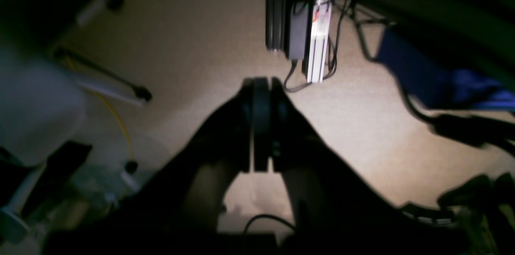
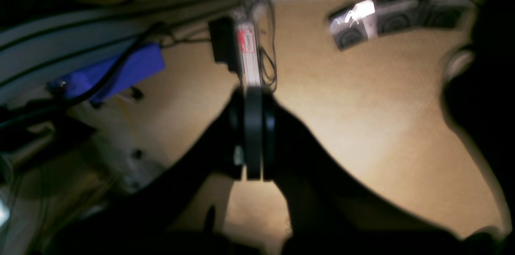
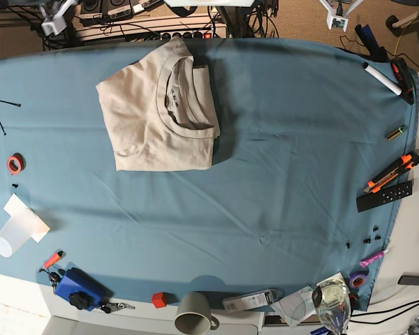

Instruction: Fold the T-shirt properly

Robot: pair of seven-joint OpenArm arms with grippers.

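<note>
Beige cotton, the T-shirt point(image 3: 159, 108) lies folded into a compact rectangle, collar up, left of centre on your blue-cloth surface point(image 3: 286, 139). Both arms are retracted over the floor; left pincer point(image 1: 261, 86) and right pincer point(image 2: 253, 94) are closed, holding nothing.

Workshop; utility knife point(image 3: 392, 172), tape roll point(image 3: 15, 163), cables point(image 3: 160, 28)

Beyond the jaws, over tan carpet point(image 1: 193, 46): a black box point(image 1: 298, 29) with a silver bar point(image 1: 318, 42); right of them, blue cloth point(image 1: 426, 74).
</note>
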